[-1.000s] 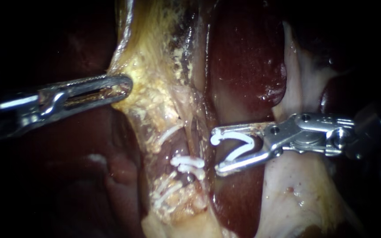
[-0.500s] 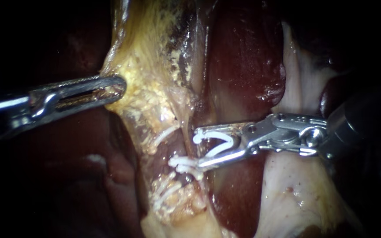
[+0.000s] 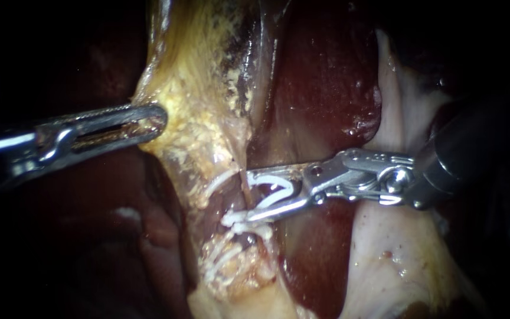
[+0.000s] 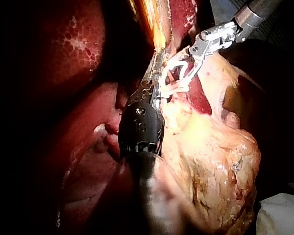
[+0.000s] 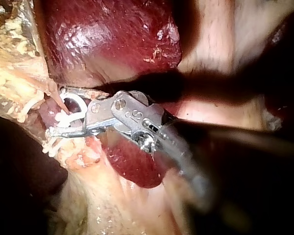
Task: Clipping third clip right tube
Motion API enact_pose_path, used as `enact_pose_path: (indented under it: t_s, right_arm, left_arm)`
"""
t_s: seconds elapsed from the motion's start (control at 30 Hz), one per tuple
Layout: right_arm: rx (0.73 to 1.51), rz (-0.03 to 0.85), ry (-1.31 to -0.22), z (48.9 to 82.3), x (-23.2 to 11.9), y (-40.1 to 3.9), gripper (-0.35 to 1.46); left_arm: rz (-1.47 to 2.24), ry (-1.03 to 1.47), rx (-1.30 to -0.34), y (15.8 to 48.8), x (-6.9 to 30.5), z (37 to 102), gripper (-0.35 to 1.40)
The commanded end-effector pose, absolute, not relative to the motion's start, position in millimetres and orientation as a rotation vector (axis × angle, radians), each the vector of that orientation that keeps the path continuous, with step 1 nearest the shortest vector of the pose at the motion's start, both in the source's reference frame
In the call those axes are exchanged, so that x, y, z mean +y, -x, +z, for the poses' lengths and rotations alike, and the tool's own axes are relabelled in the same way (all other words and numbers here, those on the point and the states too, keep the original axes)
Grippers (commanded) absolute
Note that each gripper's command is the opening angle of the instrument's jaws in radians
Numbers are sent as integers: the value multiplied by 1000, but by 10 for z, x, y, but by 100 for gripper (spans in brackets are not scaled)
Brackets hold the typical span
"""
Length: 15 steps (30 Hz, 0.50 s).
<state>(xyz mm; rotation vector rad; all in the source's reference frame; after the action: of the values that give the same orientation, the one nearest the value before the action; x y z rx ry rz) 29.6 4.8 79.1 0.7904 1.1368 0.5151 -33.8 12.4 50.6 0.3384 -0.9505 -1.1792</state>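
My right instrument comes in from the right, its two jaws spread wide and gripping an unclosed white clip between them. The jaw tips straddle a thin reddish tube that runs down beside the yellow fatty tissue. Just below the lower jaw a closed white clip sits on the tube, and further white clips lie lower. My left instrument is shut on the edge of the yellowish gallbladder tissue. The right wrist view shows the held clip around the tube, and the right instrument.
Dark red liver lies behind and right of the tube. Pale whitish tissue sits under the right instrument's shaft. Another white clip lies on the strand to the left of the tube. The left part of the endoscope view is dark.
The right instrument has moved left with its clip, from beside the tube to astride it. The left instrument has drawn the gallbladder tissue slightly leftward.
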Motion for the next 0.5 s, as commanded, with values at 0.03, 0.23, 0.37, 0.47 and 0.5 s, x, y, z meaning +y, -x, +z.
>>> enact_pose_path:
  t_s: [0.03, 0.23, 0.37, 0.47, 0.5]
  right_arm:
    - [1136, 517, -787, 792, 48, -297, 58]
    - [1157, 494, -852, 795, 43, -301, 58]
    - [1185, 506, -925, 795, 43, -303, 57]
    - [1198, 504, -974, 794, 42, -307, 56]
    - [1202, 501, -985, 794, 42, -309, 56]
  left_arm:
    - [-1179, -338, -950, 339, 124, 506, -35]
    - [-1182, -332, -948, 336, 125, 507, -35]
    - [-1184, -327, -947, 333, 127, 512, -35]
    - [-1184, -326, -946, 330, 129, 515, -35]
    - [-1184, -326, -946, 330, 130, 516, -35]
